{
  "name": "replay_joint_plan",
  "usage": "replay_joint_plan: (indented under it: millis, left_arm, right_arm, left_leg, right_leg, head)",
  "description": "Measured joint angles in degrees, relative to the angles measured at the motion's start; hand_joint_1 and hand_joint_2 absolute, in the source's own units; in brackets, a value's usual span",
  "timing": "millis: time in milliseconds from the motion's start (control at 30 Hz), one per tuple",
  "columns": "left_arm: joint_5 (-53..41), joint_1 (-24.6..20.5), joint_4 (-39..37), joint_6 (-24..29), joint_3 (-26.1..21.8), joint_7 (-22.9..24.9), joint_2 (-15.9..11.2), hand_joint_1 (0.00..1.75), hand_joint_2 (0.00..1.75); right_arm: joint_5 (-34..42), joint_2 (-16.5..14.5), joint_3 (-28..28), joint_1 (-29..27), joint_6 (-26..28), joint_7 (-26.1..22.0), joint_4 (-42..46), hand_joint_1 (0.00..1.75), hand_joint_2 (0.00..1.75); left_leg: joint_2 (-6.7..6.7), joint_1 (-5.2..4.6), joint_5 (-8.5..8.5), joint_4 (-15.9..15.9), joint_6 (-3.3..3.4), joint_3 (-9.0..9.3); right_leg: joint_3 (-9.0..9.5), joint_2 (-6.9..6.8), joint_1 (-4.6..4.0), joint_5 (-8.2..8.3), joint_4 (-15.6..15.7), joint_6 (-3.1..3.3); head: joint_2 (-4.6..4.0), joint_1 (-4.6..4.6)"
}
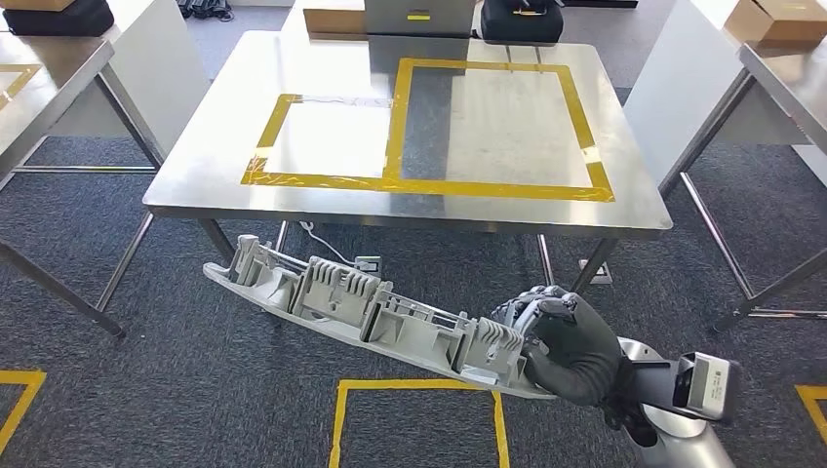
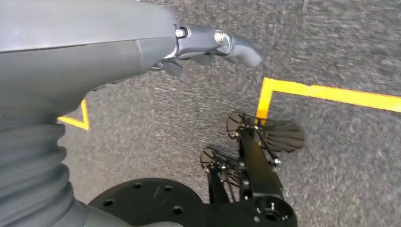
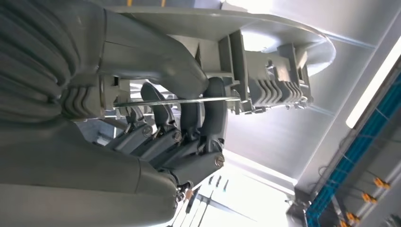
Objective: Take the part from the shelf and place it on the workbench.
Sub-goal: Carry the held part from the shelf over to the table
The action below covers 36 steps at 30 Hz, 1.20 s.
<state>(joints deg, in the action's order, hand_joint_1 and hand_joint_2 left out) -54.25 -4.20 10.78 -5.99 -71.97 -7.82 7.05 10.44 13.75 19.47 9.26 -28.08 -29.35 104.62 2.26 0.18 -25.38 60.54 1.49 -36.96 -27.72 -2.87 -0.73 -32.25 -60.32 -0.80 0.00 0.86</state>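
Observation:
A long grey plastic part with ribbed clips along its top hangs over the carpet, in front of the steel workbench. My right hand grips the part at its right end. The part slopes up to the left and is held higher than the bench top. Up close in the right wrist view, the fingers wrap around the part with the thumb over its flat side. My left hand hangs over the carpet and holds nothing; how its fingers lie is unclear.
Yellow tape marks two rectangles on the workbench top. Other steel tables stand at the left and the right. Boxes and a black bag sit behind the bench. Yellow tape squares mark the carpet.

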Motion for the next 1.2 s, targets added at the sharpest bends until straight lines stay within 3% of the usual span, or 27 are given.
replay_joint_plan:
  millis: [67, 167, 200, 233, 267, 333, 400, 533, 600, 667, 700, 733, 767, 833, 900, 1033, 1100, 1200]
  left_arm:
    - [0.0, -0.2, 0.0, 0.0, 0.0, 0.0, 0.1, 0.00, 1.75]
    - [0.0, -0.3, 0.0, 0.0, 0.0, 0.0, 0.1, 0.00, 1.75]
    - [0.0, -0.3, 0.0, 0.0, 0.0, 0.0, 0.1, 0.00, 1.75]
    - [0.0, -0.2, 0.0, 0.0, 0.0, 0.0, 0.1, 0.00, 1.75]
    - [0.0, -0.2, 0.0, 0.0, 0.0, 0.0, 0.1, 0.00, 1.75]
    - [0.0, -0.2, 0.0, 0.0, 0.0, 0.0, 0.2, 0.00, 1.75]
    - [0.0, -0.2, 0.0, 0.0, 0.0, 0.0, 0.2, 0.00, 1.75]
    - [0.0, -0.1, 0.0, 0.0, 0.0, -0.1, 0.1, 0.00, 1.75]
    - [-0.1, -0.2, 0.0, 0.0, 0.0, -0.2, 0.1, 0.00, 1.75]
    - [-0.1, -0.2, 0.0, 0.0, 0.0, -0.3, 0.1, 0.00, 1.75]
    - [-0.1, -0.1, 0.0, 0.0, 0.0, -0.4, 0.0, 0.00, 1.75]
    - [-0.1, 0.0, 0.0, 0.0, 0.0, -0.4, 0.0, 0.00, 1.75]
    - [-0.2, 0.1, 0.0, 0.0, 0.0, -0.5, 0.0, 0.00, 1.75]
    - [-0.3, 0.1, 0.0, 0.0, 0.0, -0.5, -0.1, 0.00, 1.75]
    - [-0.5, 0.1, 0.0, 0.0, 0.0, -0.6, -0.2, 0.00, 1.75]
    - [-0.6, 0.1, 0.0, 0.0, 0.0, -0.6, -0.1, 0.00, 1.75]
    - [-0.6, 0.0, 0.1, 0.0, 0.0, -0.7, -0.1, 0.00, 1.75]
    - [-0.6, 0.0, 0.1, 0.0, 0.0, -1.0, -0.1, 0.00, 1.75]
  right_arm:
    - [0.1, 0.2, -0.3, 0.0, 0.0, -0.1, 0.2, 1.75, 1.75]
    - [0.5, 0.3, -0.8, -0.1, -0.1, -0.1, 0.3, 1.75, 1.75]
    - [0.5, 0.3, -0.9, -0.2, -0.1, -0.1, 0.3, 1.75, 1.75]
    - [0.5, 0.4, -0.9, -0.3, -0.2, -0.1, 0.3, 1.75, 1.75]
    - [0.5, 0.4, -0.9, -0.3, -0.3, -0.1, 0.3, 1.75, 1.75]
    - [0.5, 0.5, -1.0, -0.4, -0.5, -0.1, 0.4, 1.75, 1.75]
    - [0.6, 0.7, -1.1, -0.4, -0.6, -0.2, 0.4, 1.75, 1.75]
    - [0.5, 0.8, -1.2, -0.7, -0.8, -0.8, 0.6, 1.75, 1.75]
    - [0.3, 0.8, -1.3, -1.0, -0.6, -1.5, 0.7, 1.75, 1.75]
    - [-0.2, 0.8, -1.4, -1.3, -0.2, -2.5, 0.9, 1.75, 1.75]
    - [-0.6, 0.8, -1.4, -1.5, -0.1, -2.9, 0.9, 1.75, 1.75]
    - [-0.9, 0.8, -1.5, -1.7, 0.1, -3.3, 1.0, 1.75, 1.75]
    - [-1.2, 0.8, -1.5, -1.8, 0.2, -3.5, 1.0, 1.75, 1.75]
    - [-1.5, 0.7, -1.5, -1.9, 0.3, -3.9, 1.1, 1.75, 1.75]
    - [-1.6, 0.4, -1.5, -1.9, 0.3, -4.3, 1.3, 1.75, 1.75]
    - [-1.9, -0.1, -1.3, -1.9, 0.4, -4.4, 1.5, 1.75, 1.75]
    - [-2.1, -0.3, -1.2, -1.7, 0.5, -4.5, 1.6, 1.75, 1.75]
    - [-2.4, -0.6, -1.0, -1.6, 0.8, -4.6, 1.6, 1.75, 1.75]
  left_leg:
    - [-0.86, 0.23, -0.35, -0.2, 0.54, 0.69]
    - [-1.89, 0.29, -1.34, -0.4, 0.86, 1.55]
    - [-2.18, 0.30, -1.77, -0.4, 0.81, 2.01]
    - [-2.44, 0.32, -2.26, -0.4, 0.69, 2.63]
    - [-2.64, 0.36, -2.81, -0.4, 0.52, 3.37]
    - [-2.89, 0.40, -3.94, -0.3, 0.02, 4.85]
    - [-3.04, 0.31, -4.75, -0.5, -0.71, 5.64]
    - [-2.88, 0.26, -4.90, 1.3, -2.14, 5.77]
    - [-2.69, 0.31, -6.38, 6.5, -2.43, 2.82]
    - [-2.65, 0.31, -9.42, 13.2, -2.65, -1.64]
    - [-2.64, 0.30, -10.31, 15.0, -2.67, -3.27]
    - [-2.64, 0.28, -10.09, 15.0, -2.57, -3.99]
    - [-2.64, 0.22, -8.54, 13.1, -2.36, -3.73]
    - [-2.61, -0.12, -3.32, 5.6, -1.49, -1.51]
    - [-2.57, -0.55, -0.83, 0.4, -0.76, 0.20]
    - [-2.65, -0.31, -0.73, -1.3, 0.28, 1.85]
    - [-2.70, -0.03, -1.08, -1.7, 0.73, 3.11]
    - [-2.69, 0.03, -2.11, -1.9, 0.88, 4.09]
  right_leg:
    - [-2.35, 1.29, 0.40, -0.60, -4.1, -0.69]
    - [-9.34, 2.36, 0.99, -4.56, -13.3, -1.53]
    - [-10.98, 2.37, 1.11, -5.38, -14.5, -1.67]
    - [-11.78, 2.37, 1.21, -4.98, -13.9, -1.76]
    - [-11.66, 2.36, 1.29, -3.14, -11.6, -1.78]
    - [-10.22, 2.31, 1.34, 2.90, -4.4, -1.53]
    - [-9.29, 2.22, 1.09, 6.11, -0.2, -0.80]
    - [-7.80, 2.42, 1.15, 6.11, 1.0, 1.02]
    - [-6.74, 2.43, 1.18, 5.55, 1.3, 1.69]
    - [-5.95, 2.49, 1.01, 4.77, 1.3, 2.04]
    - [-5.47, 2.57, 0.91, 4.33, 1.3, 2.12]
    - [-4.89, 2.64, 0.80, 3.88, 1.3, 2.15]
    - [-4.25, 2.71, 0.68, 3.40, 1.3, 2.15]
    - [-2.90, 2.72, 0.45, 2.37, 1.3, 2.04]
    - [-2.10, 2.77, 0.29, 1.47, 1.4, 1.58]
    - [-1.55, 2.86, 0.18, 0.97, 0.1, 0.34]
    - [-3.87, 2.86, 0.33, -0.34, -4.2, -0.30]
    - [-10.77, 2.87, 0.96, -4.05, -13.2, -1.30]
  head:
    - [0.00, -0.22]
    - [0.00, -0.63]
    - [0.00, -0.72]
    - [0.00, -0.78]
    - [0.00, -0.85]
    - [0.00, -1.07]
    - [0.00, -1.31]
    - [0.00, -1.17]
    - [0.00, -0.87]
    - [0.00, -0.60]
    - [0.00, -0.52]
    - [0.00, -0.45]
    - [0.00, -0.39]
    - [-0.01, -0.28]
    - [-0.01, -0.28]
    - [0.00, -0.33]
    - [0.00, -0.61]
    - [0.00, -0.92]
